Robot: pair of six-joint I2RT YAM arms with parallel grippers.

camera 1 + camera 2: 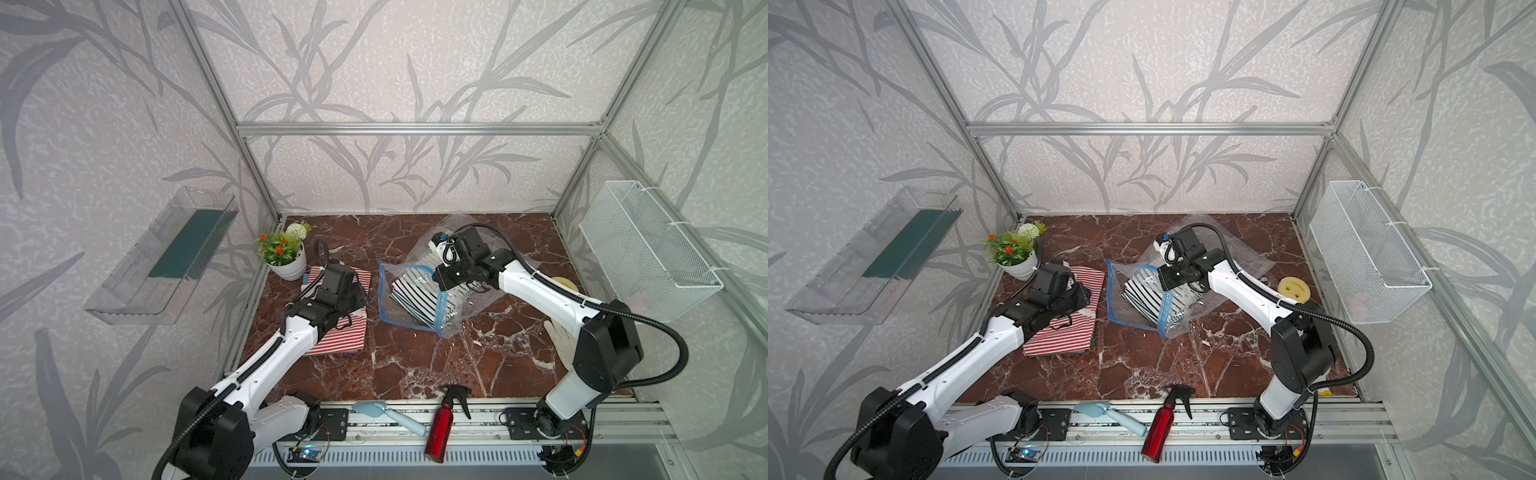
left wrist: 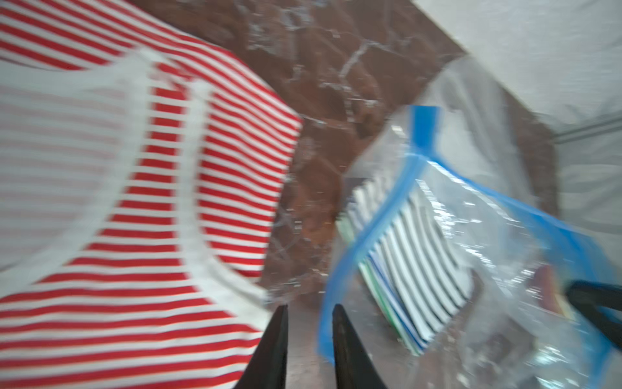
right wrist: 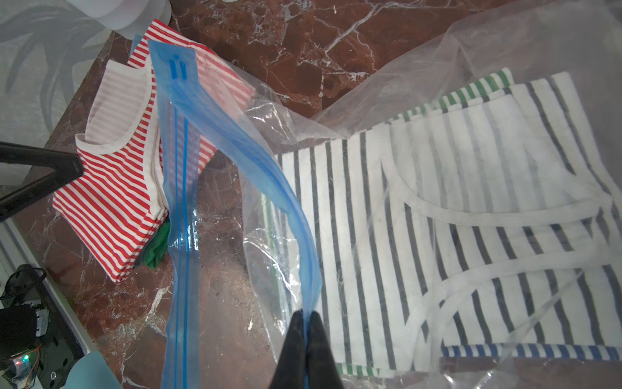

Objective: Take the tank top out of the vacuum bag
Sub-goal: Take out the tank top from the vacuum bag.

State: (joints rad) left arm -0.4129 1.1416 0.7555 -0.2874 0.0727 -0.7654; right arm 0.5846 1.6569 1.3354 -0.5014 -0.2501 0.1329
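The vacuum bag [image 1: 390, 306] lies on the worktop [image 1: 415, 374] with its mouth open, and the step in hand looks like the reach-in. The right gripper [image 3: 306, 322] is clenched on the upper lip of the bag's blue zip strip [image 3: 232, 134], holding it up off the lower lip. Just inside the mouth sits the black-and-white tank top [image 3: 437, 202], folded on top of green- and blue-striped ones. The left gripper [image 2: 310, 307] hangs beside the bag over a red-striped pile [image 1: 345, 336], its jaws a little apart and empty. It probably has to swing to the mouth, slip under the raised lip and pinch only the top garment's near edge. Slack plastic sagging across the opening could get caught. The potted plant [image 1: 284, 255], beyond the pile from the bag, and the spray bottle [image 1: 442, 428], well apart from the bag at the front rail, stand clear.
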